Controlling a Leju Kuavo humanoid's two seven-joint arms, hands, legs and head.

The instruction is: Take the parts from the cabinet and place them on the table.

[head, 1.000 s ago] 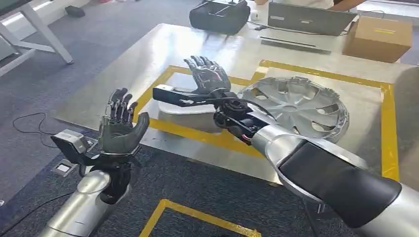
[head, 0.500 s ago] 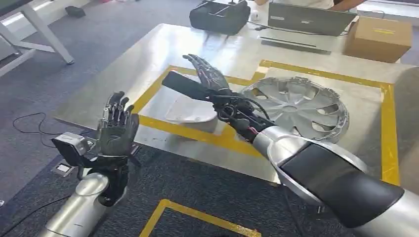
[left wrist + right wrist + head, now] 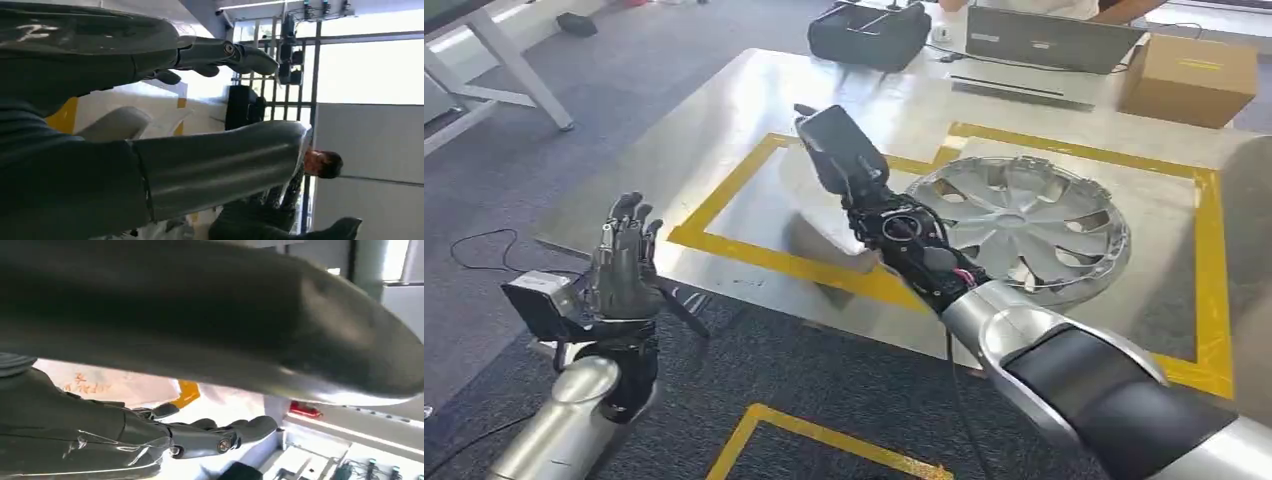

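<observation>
Two parts lie on the metal table (image 3: pixel 724 110) inside its yellow tape border: one silver hubcap (image 3: pixel 1024 215) toward the right edge, and one blurred grey part (image 3: pixel 824 245) near the front edge. The right hand (image 3: pixel 844 150) hovers over the grey part, fingers straight, holding nothing. The left hand (image 3: pixel 622 262) stands spread off the front-left corner.

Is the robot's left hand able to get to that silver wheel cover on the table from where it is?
Probably not easily. The left hand is raised off the table's near edge, fingers apart and holding nothing. The wheel cover lies across the table, and the right hand and its arm stretch between them.
</observation>
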